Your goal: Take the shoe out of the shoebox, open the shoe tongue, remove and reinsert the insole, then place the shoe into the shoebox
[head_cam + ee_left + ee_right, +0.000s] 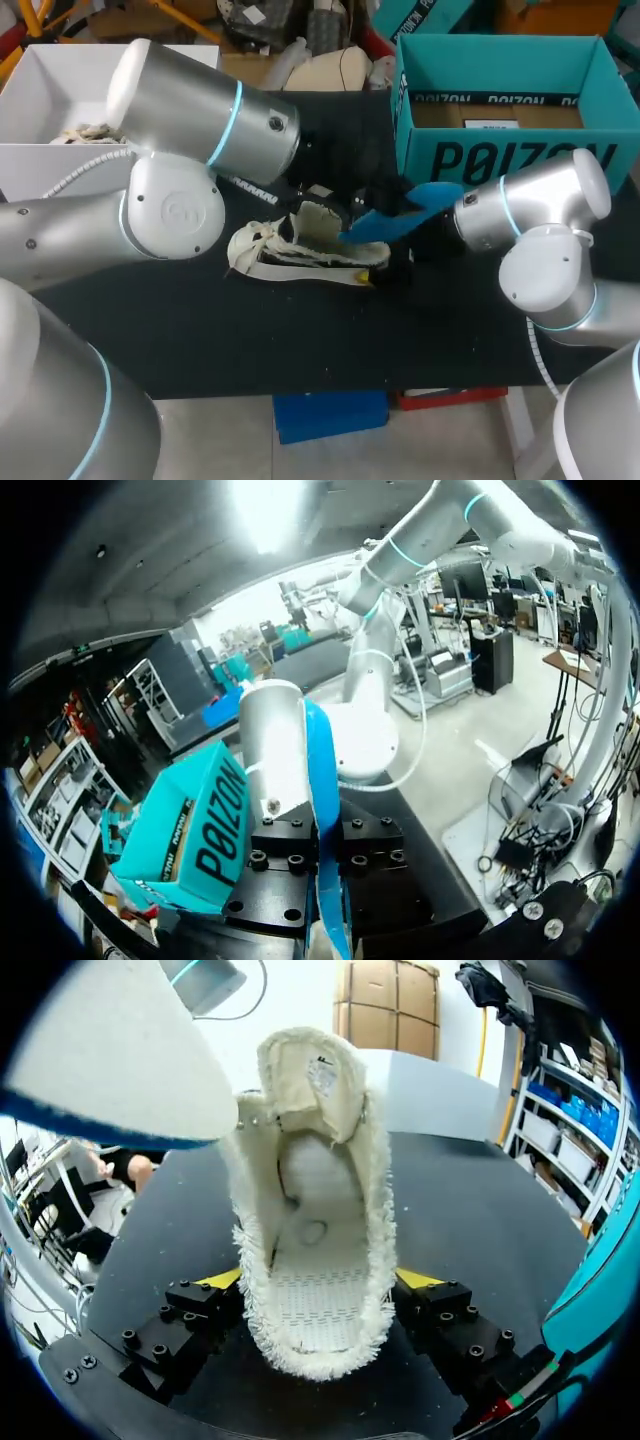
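The left arm (180, 130) is seen coming in from 9 o'clock, and its tool (318, 852) is pressed onto the blue insole (322, 780), which is pinched on edge between the black finger blocks. The yellow tips are not shown. The insole (405, 212) is held clear of the counter (250, 330), just to the 2 o'clock side of the shoe. Its pale underside is seen above the shoe from the right wrist.

At the counter's centre the cream shoe (300, 250) is found, toe pointed to 9 o'clock, heel to 3 o'clock. The shoe (310, 1260) is shown wide open in the right wrist view, with the tongue (310, 1070) lifted at the far end and the bare footbed exposed.

The heel is gripped by the right tool (315, 1290), one yellow tip laid against each flank. The right arm (540, 220) is brought in from 3 o'clock. The teal shoebox (500, 160) is set open at 1 o'clock, well apart from the shoe.
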### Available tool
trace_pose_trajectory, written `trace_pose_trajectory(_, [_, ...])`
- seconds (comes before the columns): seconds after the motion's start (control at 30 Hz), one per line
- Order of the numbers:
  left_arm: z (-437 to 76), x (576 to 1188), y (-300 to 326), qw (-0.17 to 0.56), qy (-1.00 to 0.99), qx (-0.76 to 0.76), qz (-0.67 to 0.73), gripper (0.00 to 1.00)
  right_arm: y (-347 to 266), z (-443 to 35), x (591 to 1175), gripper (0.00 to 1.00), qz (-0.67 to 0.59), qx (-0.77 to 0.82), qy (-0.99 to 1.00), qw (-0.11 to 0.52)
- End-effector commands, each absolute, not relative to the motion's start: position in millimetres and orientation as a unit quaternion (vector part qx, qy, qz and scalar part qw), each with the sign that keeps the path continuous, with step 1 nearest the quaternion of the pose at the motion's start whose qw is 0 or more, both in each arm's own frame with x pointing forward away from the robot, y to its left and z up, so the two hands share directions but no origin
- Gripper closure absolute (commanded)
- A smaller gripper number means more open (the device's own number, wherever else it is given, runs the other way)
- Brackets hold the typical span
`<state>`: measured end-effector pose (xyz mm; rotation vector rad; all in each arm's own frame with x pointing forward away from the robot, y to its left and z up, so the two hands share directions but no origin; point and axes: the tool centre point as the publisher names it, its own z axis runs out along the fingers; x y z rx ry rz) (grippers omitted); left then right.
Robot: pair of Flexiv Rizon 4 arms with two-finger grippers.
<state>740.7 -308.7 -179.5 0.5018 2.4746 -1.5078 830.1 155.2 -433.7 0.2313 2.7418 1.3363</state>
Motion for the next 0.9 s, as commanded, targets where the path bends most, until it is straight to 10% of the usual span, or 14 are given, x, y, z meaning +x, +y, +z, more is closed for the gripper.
trace_pose_trajectory(0.03, [-158.5,735.1,-301.8,0.091,0.821,0.173,-0.536,1.00,154.6,-435.5,829.8,1.00,0.436,0.076,0.896,0.041])
trace_pose_trajectory(0.53, [-158.5,735.1,-301.8,0.091,0.821,0.173,-0.536,1.00,154.6,-435.5,829.8,1.00,0.436,0.076,0.896,0.041])
trace_pose_trajectory(0.9, [-127.7,696.2,-235.5,-0.039,0.786,0.044,-0.616,1.00,154.6,-435.5,829.8,1.00,0.436,0.076,0.896,0.041])
